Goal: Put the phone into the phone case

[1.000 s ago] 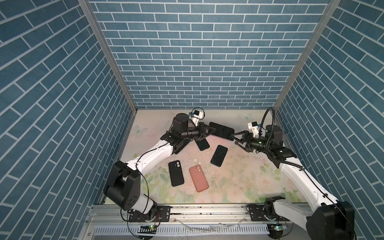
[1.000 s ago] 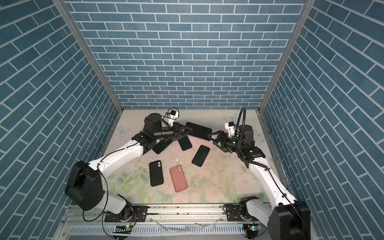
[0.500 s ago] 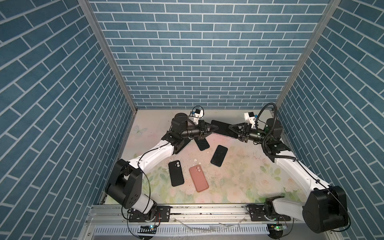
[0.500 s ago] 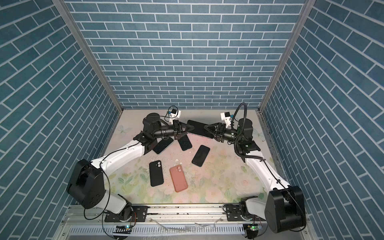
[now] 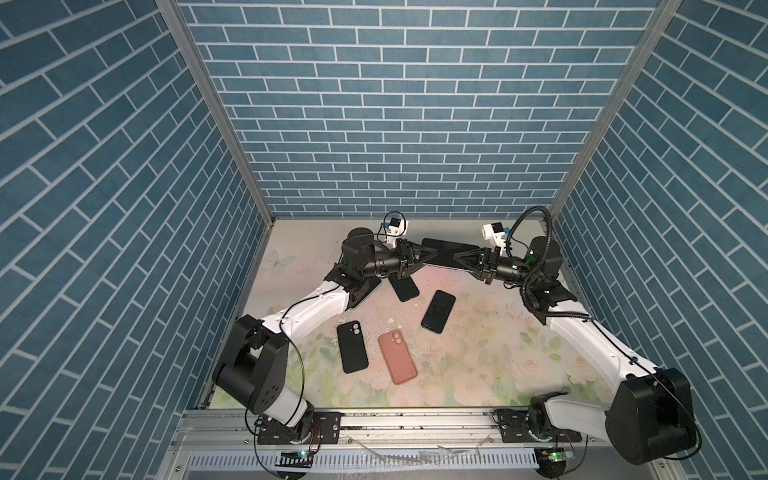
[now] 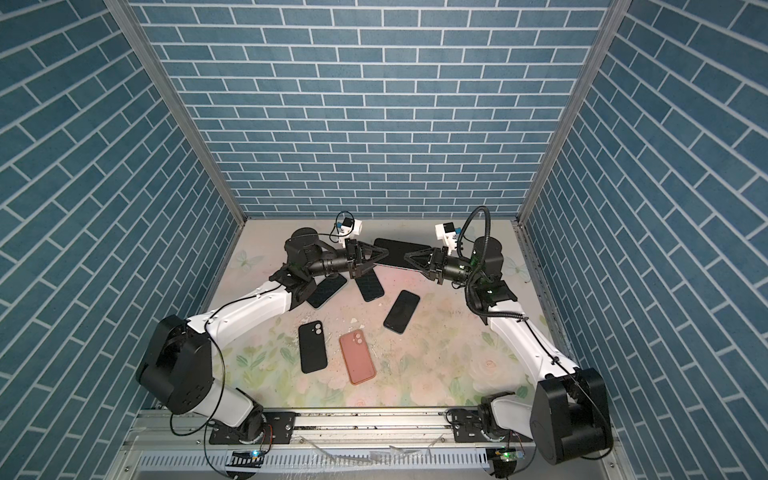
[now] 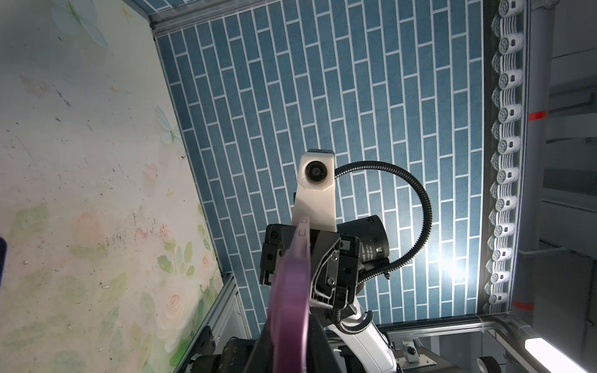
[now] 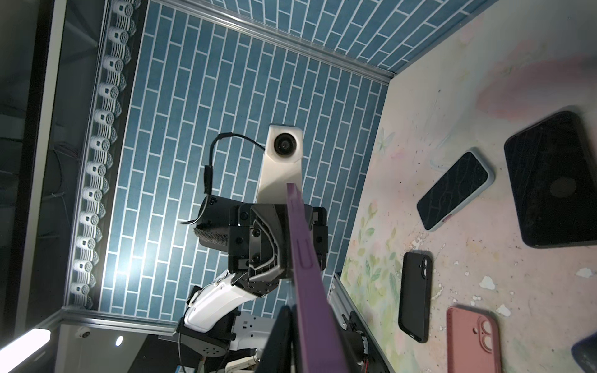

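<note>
A dark phone with a purple rim (image 5: 446,252) hangs level above the back of the table in both top views (image 6: 397,254). My left gripper (image 5: 434,254) is shut on its left end. My right gripper (image 5: 456,257) is shut on its right end, facing the left one. In the left wrist view the purple rim (image 7: 290,290) runs edge-on between my fingers, and the right wrist view shows the same purple rim (image 8: 307,274). On the table lie an empty black case (image 5: 352,347) and an empty pink case (image 5: 397,357), camera holes up.
Three more dark phones lie flat: one (image 5: 438,311) in the middle, one (image 5: 404,287) under the left gripper, and a light-rimmed one (image 6: 326,289) beside the left arm. Blue brick walls close in the floral table (image 5: 478,374) on three sides.
My right gripper has come in from the right, raised to the phone's free end and closed on it. The left gripper has kept its hold, and the phone has shifted slightly back.
</note>
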Available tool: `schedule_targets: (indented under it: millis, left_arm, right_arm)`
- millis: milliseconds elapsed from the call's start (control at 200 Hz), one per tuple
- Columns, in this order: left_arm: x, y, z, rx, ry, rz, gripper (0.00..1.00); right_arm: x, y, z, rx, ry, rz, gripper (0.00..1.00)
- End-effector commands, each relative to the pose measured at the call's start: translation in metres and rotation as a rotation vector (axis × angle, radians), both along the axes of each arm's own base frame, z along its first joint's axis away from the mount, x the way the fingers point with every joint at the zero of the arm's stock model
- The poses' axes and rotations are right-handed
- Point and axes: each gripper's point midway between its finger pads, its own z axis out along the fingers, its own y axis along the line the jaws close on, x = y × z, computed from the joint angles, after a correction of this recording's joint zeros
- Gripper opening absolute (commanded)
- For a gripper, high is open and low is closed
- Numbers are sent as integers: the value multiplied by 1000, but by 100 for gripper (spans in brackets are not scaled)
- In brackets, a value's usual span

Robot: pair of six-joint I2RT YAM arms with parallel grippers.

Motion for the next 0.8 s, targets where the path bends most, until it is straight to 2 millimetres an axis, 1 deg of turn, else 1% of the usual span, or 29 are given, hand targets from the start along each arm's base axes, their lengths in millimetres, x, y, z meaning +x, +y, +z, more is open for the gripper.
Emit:
schedule_targets:
  millis: [0,45,115,215,305,350,370,410,425,475,490,530,565,615,640,720,795]
  left_arm:
    - [-1,2,8,-29,-41,-3,41]
    - [0,3,7,-21,-37,3,51]
    - [3,9,3,-4,-32,28,63]
    - [8,26,-6,56,-29,93,76]
    - [11,54,-19,186,-36,180,84]
    - [8,71,-32,312,-47,220,87]
    - [6,80,-40,382,-52,239,90]
    - [1,99,-50,538,-84,271,90]
    - [-3,110,-58,621,-81,284,90]
    - [-11,140,-74,844,-103,309,90]
    - [-15,150,-81,915,-93,308,89]
    - [-22,177,-94,1087,-85,315,88]
    - [-28,197,-104,1219,-83,303,87]
    - [-36,219,-116,1367,-83,270,85]
    - [-40,228,-121,1428,-88,248,85]
    - [-50,247,-137,1564,-120,163,81]
    - [-54,257,-152,1648,-165,76,78]
  right_arm:
    - [-5,4,24,30,-92,42,10]
    - [-5,4,25,30,-99,44,6]
    - [-5,4,27,31,-105,47,0]
    - [-5,3,28,28,-113,45,0]
    - [-5,0,25,5,-114,31,0]
    - [-6,-1,21,-22,-119,23,0]
    - [-7,-2,19,-39,-120,21,0]
    - [-8,-3,13,-75,-120,14,0]
    - [-9,-4,12,-88,-122,12,0]
    - [-13,-7,6,-130,-125,6,0]
    - [-14,-7,4,-140,-128,5,0]
    - [-17,-9,0,-167,-128,5,0]
    - [-20,-10,-4,-185,-127,7,0]
    - [-24,-12,-9,-199,-120,13,0]
    - [-26,-12,-11,-203,-119,17,0]
    - [-32,-14,-19,-211,-108,20,0]
    - [-36,-15,-25,-212,-100,19,0]
